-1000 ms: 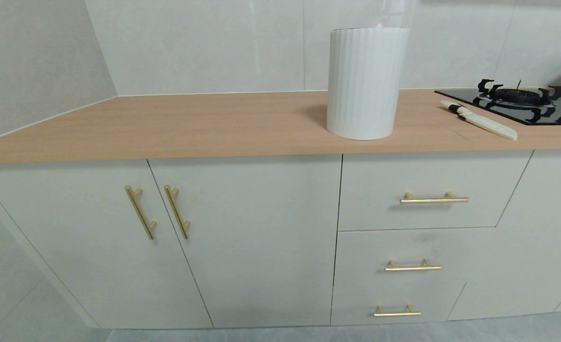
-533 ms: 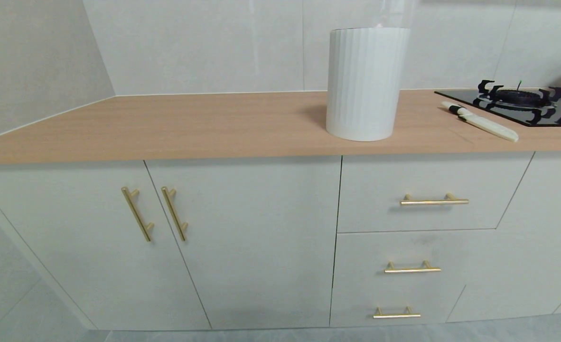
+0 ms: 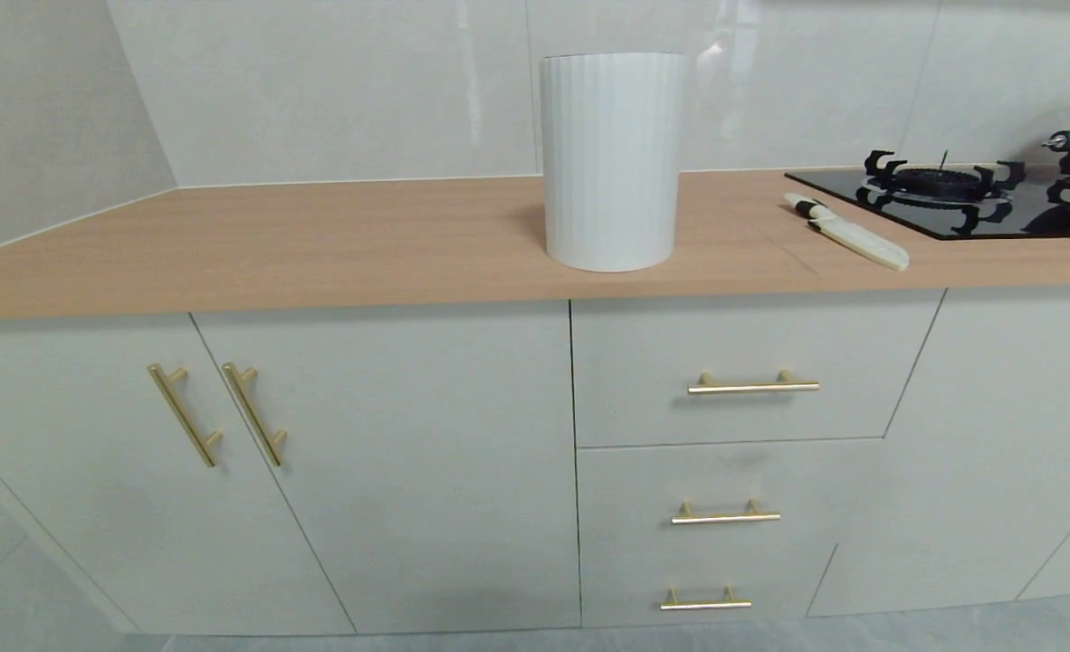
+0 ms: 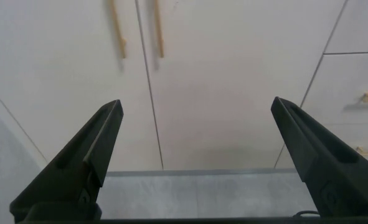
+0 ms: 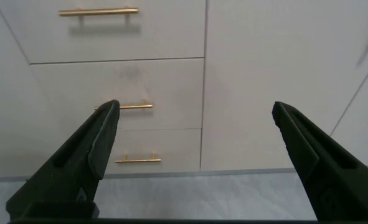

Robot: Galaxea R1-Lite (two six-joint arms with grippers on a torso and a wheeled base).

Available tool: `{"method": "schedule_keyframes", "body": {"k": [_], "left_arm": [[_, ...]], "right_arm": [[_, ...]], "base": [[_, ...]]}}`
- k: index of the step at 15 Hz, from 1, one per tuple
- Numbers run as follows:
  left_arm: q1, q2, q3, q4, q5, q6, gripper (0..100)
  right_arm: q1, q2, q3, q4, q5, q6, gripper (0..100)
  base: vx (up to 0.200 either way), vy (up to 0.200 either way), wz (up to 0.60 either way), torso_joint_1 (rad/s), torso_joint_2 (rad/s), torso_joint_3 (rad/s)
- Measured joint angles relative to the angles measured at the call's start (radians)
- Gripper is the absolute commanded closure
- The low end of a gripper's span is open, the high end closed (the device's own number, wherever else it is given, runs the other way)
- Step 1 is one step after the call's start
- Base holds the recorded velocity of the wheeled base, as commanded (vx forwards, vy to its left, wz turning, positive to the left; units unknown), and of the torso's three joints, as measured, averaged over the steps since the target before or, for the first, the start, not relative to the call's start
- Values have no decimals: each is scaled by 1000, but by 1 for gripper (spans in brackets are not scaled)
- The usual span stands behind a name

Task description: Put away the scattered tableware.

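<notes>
One piece of tableware is what I can find: a pale knife (image 3: 847, 232) lying flat on the wooden counter (image 3: 318, 244). It is just beside the front corner of the black stove (image 3: 951, 195) and well to the right of the tall ribbed white container (image 3: 610, 163). The container stands upright and is probably the place for the knife.

The knife has a dark band near its far end. I think the handle is on that side, but I cannot tell for sure. I judge it light and stiff, with a smooth surface that may slip, and if the blade is ceramic it can chip when dropped. Because it lies flat, I should pinch it from above across its narrow width near the dark band, not on the thin tip.

My left gripper (image 4: 196, 107) is spread wide with nothing between the fingers, low before the cabinet doors (image 4: 221, 81). My right gripper (image 5: 196, 107) is spread wide and empty too, before the drawers (image 5: 121, 81). Both are well apart from the knife.
</notes>
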State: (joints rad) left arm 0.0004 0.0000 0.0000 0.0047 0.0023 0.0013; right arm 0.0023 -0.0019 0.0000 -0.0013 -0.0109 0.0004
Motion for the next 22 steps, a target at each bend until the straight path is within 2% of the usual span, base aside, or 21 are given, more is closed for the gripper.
{"method": "schedule_keyframes", "body": {"k": [3, 9, 18, 22], "left_arm": [[1, 0, 0, 0, 0, 0, 0], [0, 0, 0, 0, 0, 0, 0], [1, 0, 0, 0, 0, 0, 0], [0, 0, 0, 0, 0, 0, 0]], "right_arm": [[1, 0, 0, 0, 0, 0, 0], [0, 1, 0, 0, 0, 0, 0], [0, 1, 0, 0, 0, 0, 0], [0, 1, 0, 0, 0, 1, 0]], "base": [[0, 0, 0, 0, 0, 0], [200, 0, 0, -2, 2, 5], [0, 0, 0, 0, 0, 0], [0, 0, 0, 33, -211, -259]]}}
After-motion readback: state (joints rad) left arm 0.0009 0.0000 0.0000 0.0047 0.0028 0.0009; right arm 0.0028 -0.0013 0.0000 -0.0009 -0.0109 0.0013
